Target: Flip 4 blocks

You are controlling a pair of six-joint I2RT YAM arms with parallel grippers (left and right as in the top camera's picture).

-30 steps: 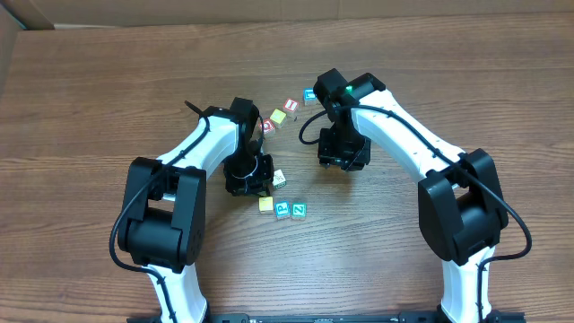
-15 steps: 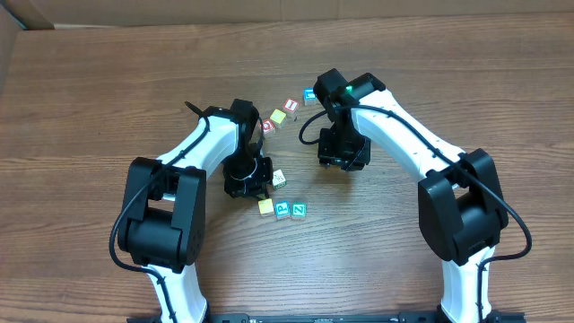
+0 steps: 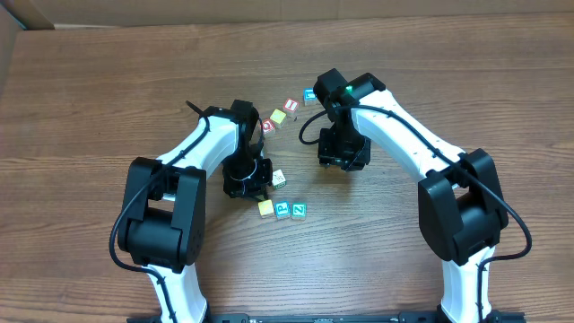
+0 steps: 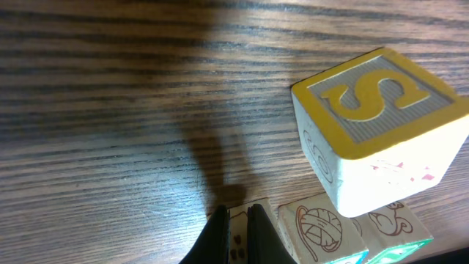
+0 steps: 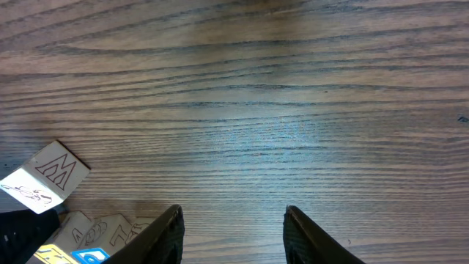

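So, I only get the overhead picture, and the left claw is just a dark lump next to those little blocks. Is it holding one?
Observer: No. Its wrist camera shows the left gripper shut with nothing in it, beside the yellow block.
Operator: Can you read that block? It's a speck to me.
Observer: Yes, there is a raised yellow S on a side face.
Operator: And the right claw?
Observer: The right gripper is open, with only bare table between its fingers.
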